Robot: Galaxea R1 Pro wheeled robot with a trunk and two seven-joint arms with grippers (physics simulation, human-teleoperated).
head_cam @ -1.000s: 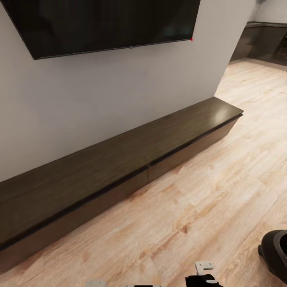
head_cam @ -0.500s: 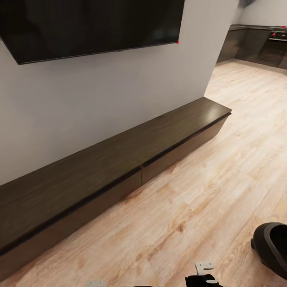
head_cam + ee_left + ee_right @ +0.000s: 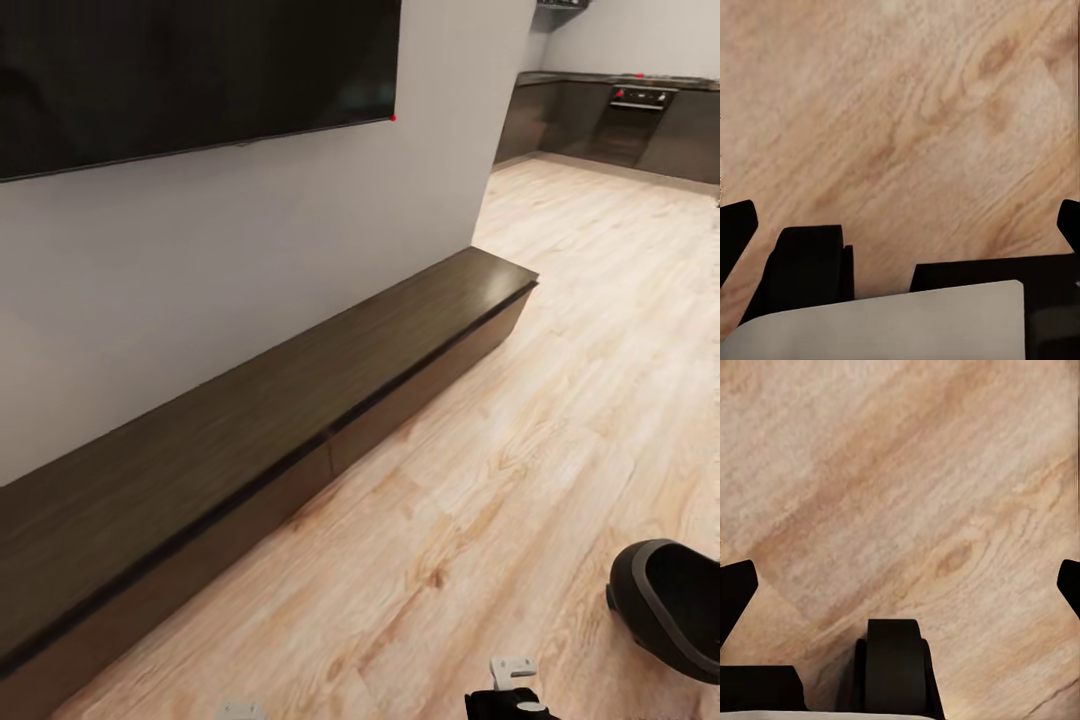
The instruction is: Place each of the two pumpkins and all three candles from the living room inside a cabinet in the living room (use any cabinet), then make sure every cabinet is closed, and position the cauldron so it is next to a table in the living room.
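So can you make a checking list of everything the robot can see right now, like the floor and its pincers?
Surface: pale wooden floor, bare where it shows.
Job's things: long dark-brown cabinet against the white wall, both visible drawer fronts shut; black cauldron on the floor at the head view's lower right, partly cut off.
Clutter: nothing seen.
Pincers: left pincer and right pincer both open over the floor, holding nothing.
Cables: nothing seen.
Surroundings: big dark TV on the wall above the cabinet; dark kitchen units far off beyond the wall's corner.
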